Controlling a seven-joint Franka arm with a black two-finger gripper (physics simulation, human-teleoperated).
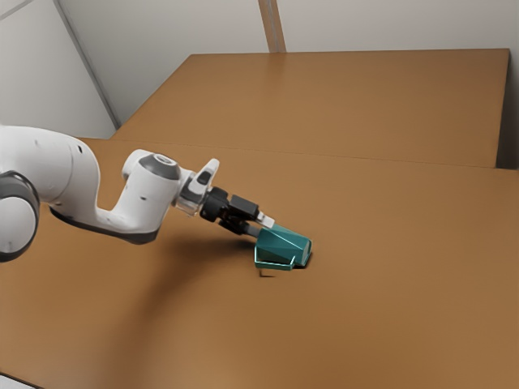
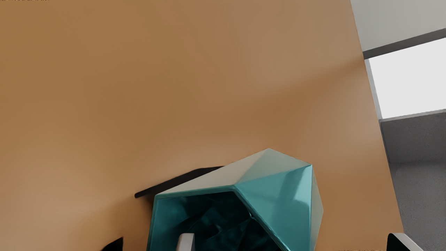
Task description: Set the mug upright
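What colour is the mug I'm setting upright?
The mug is glossy teal, and its inside looks darker. The wrist view shows this best.

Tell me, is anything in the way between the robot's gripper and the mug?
No, I can't see anything in the way. The open gripper is right at the mug: one finger at its mouth, the other outside.
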